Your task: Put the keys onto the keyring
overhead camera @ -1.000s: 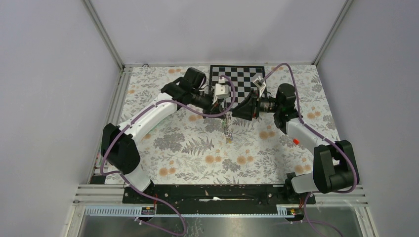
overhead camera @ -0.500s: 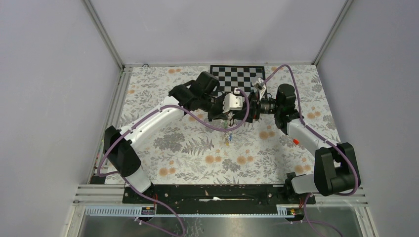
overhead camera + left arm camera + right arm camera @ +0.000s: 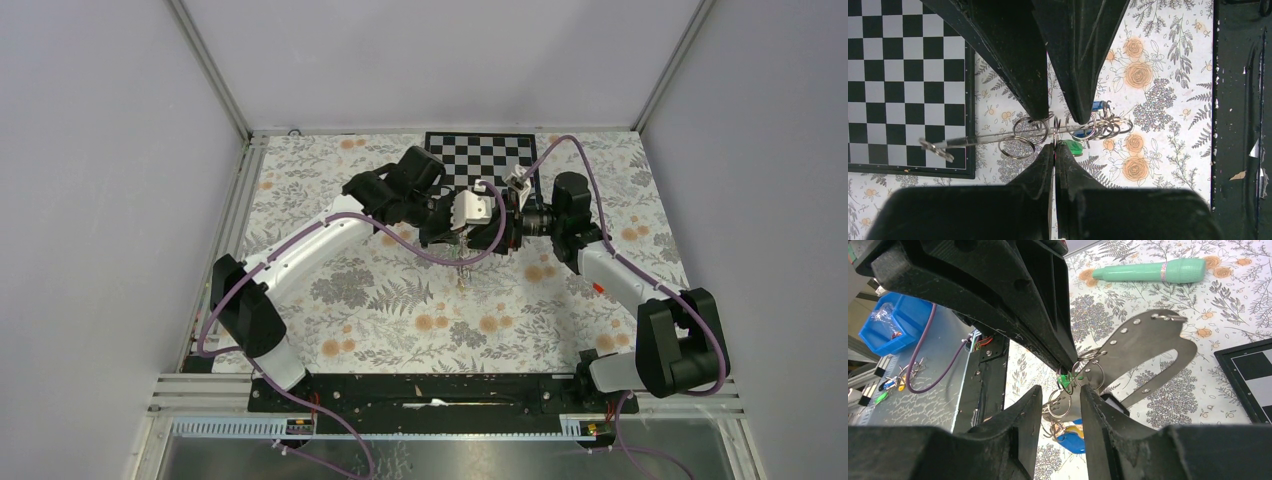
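Both arms meet in mid-air above the counter (image 3: 380,300). The left pincer (image 3: 1054,146) is clenched on the thin keyring (image 3: 1055,128), with the green key (image 3: 1073,146) and blue key (image 3: 1098,105) dangling just beside it. The right pincer (image 3: 1060,393) has its jaws apart, straddling the bunch of rings (image 3: 1103,129); gripping or not, I cannot tell.

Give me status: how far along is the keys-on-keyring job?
Not done yet, though the green plastic-headed key and blue plastic-headed key seem to hang in the bunch of silver split rings. In hand: left gripper shut on a thin silvery metal keyring; right gripper has jaws apart around the bunch, grip unclear. Left: can't confirm the other keys are on.
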Tool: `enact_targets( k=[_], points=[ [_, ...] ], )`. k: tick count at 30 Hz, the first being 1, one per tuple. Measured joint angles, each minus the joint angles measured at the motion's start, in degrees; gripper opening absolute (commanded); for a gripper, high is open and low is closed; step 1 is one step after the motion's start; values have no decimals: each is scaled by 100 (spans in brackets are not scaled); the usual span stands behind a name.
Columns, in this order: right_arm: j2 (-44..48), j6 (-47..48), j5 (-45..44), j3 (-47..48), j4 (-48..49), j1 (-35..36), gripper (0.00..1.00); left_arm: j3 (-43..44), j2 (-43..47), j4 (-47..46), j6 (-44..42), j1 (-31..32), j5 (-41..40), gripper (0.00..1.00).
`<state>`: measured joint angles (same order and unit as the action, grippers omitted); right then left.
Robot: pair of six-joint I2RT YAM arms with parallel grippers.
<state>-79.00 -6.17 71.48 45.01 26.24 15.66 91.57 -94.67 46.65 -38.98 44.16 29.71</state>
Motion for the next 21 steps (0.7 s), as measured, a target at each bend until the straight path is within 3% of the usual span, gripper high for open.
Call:
enact_targets(
  k=[16, 21],
  points=[
    [0, 79, -4, 13, -111, 170, 38, 2, -85, 4, 92, 4, 59, 0],
    [0, 76, -11, 15, -111, 192, 24, 2, -107, 11, 122, 4, 118, 0]
  ],
)
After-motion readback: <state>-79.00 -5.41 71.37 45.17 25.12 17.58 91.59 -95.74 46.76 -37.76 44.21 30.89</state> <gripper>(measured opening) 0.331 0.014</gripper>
